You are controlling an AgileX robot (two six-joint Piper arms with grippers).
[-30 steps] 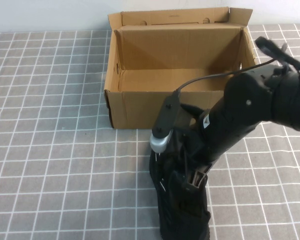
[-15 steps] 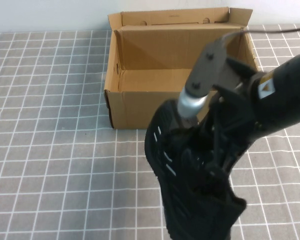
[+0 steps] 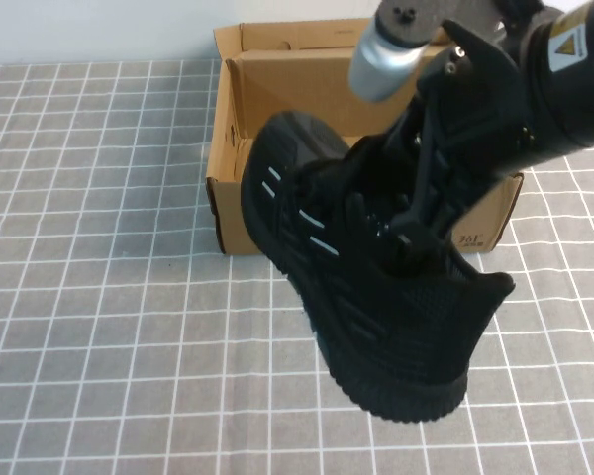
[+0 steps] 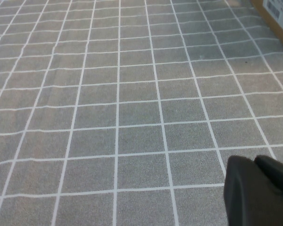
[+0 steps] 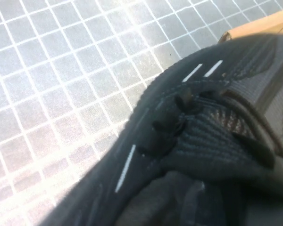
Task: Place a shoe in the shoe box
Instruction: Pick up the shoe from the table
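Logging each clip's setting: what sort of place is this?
Likely a robot test bench, not a home: grey grid-lined tabletop, plain white wall, one shoe box and shoe as props.

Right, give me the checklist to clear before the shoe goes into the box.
1. Right gripper shut on the shoe: ok, it grips at the shoe's opening.
2. Shoe off the table: ok, it hangs tilted in front of the shoe box.
3. Box open, flaps upright: ok.
4. Box floor free: cannot tell, the shoe and arm hide most of it.
5. Shoe above the opening: not ok, most of it hangs short of the front wall.
6. Left gripper shut and parked over bare table, away from the box: ok.
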